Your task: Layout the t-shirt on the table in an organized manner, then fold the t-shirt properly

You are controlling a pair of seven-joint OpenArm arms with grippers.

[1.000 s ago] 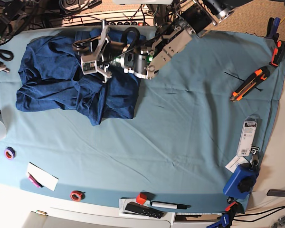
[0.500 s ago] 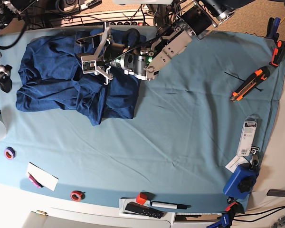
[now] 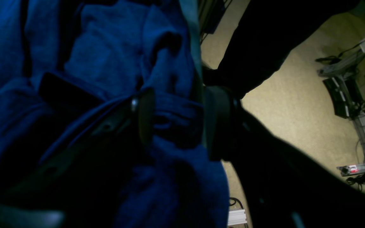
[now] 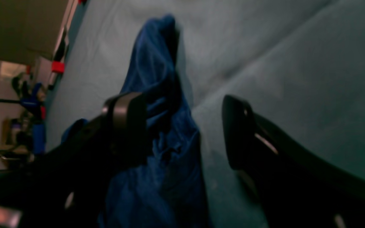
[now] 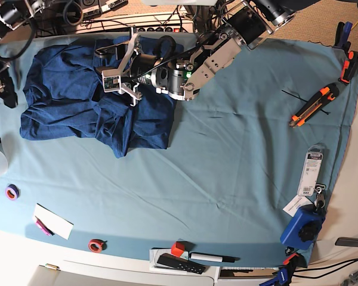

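The navy t-shirt [image 5: 77, 98] lies crumpled at the far left of the teal table [image 5: 238, 167]. My left gripper [image 5: 111, 64] hovers high over the shirt's far edge. In the left wrist view its fingers [image 3: 146, 115] stand apart, with a bunched fold of the t-shirt [image 3: 173, 117] lying between them at the table's rim. My right gripper [image 5: 6, 94] is at the table's left edge, beside the shirt. Seen from the right wrist, this gripper [image 4: 182, 129] is wide open well above the cloth, and a raised ridge of the t-shirt [image 4: 157, 95] runs by its left finger.
An orange box cutter [image 5: 310, 106], a packaged item [image 5: 313, 171] and a blue clamp [image 5: 303, 226] line the right side. Tape rolls [image 5: 12, 192] [image 5: 95, 245], a white card [image 5: 52, 220], a red cube [image 5: 178, 248], a marker [image 5: 212, 257] and a remote [image 5: 179, 263] sit along the near edge.
The left gripper has stayed in place and its jaws have widened. The right gripper has come in from the left edge toward the shirt.
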